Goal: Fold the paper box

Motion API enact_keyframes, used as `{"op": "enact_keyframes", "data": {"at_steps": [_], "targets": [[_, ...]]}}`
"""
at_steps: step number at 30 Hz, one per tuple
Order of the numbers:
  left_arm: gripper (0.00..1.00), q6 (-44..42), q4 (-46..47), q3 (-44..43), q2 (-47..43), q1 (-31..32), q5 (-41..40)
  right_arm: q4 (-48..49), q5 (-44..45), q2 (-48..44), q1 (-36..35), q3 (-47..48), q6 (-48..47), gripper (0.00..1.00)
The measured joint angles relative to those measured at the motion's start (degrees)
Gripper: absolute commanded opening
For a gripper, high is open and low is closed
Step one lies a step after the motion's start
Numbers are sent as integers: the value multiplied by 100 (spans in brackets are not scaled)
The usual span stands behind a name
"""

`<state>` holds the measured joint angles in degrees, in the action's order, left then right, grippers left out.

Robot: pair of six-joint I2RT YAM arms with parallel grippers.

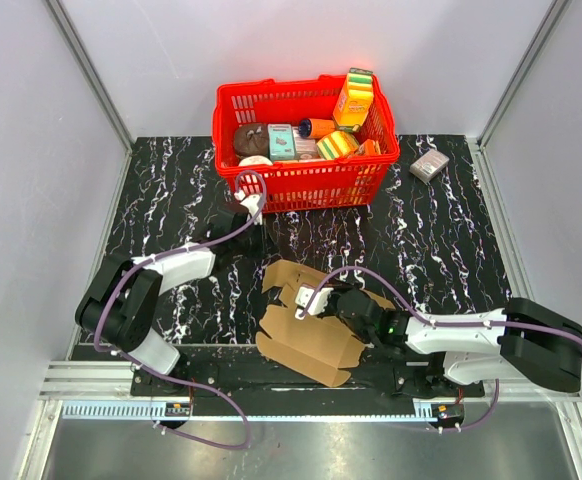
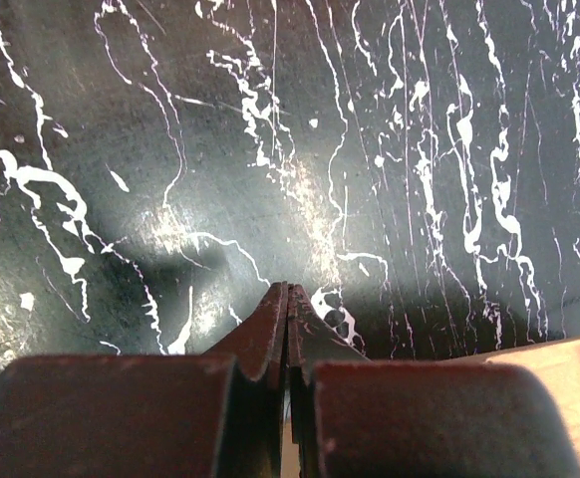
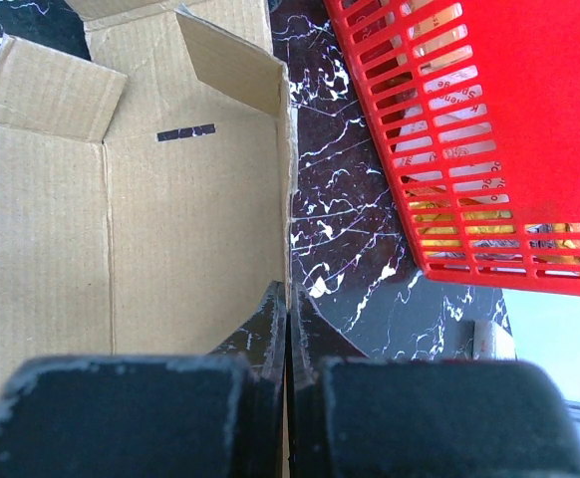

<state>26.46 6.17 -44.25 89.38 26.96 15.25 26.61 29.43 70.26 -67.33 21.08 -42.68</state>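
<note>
Lying part-folded on the black marbled bench (image 1: 171, 200), front centre, the flat brown kraft cardboard paper box (image 1: 306, 335) has flaps raised for creasing. Right pincer (image 3: 287, 299), pressed together, reaches low to the sheet's right edge, possibly nipping it; unclear. Left pincer (image 2: 288, 299), pressed together, sits extended by the red plastic basket (image 1: 301, 185), apart from the sheet.

Overhead — wrists close, table (image 1: 171, 200) shared

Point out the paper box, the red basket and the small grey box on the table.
paper box (image 1: 306, 345): top view, flat middle panel.
red basket (image 1: 306, 185): top view, front wall.
small grey box (image 1: 429, 166): top view, its top face.
</note>
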Motion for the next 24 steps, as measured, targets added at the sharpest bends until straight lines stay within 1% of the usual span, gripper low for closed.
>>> {"op": "enact_keyframes", "data": {"at_steps": [20,24], "targets": [[0,-81,7,549,0,74,168,140,42,107,114,0,37,0],[7,-96,98,549,39,74,210,144,-11,105,118,0,37,0]]}}
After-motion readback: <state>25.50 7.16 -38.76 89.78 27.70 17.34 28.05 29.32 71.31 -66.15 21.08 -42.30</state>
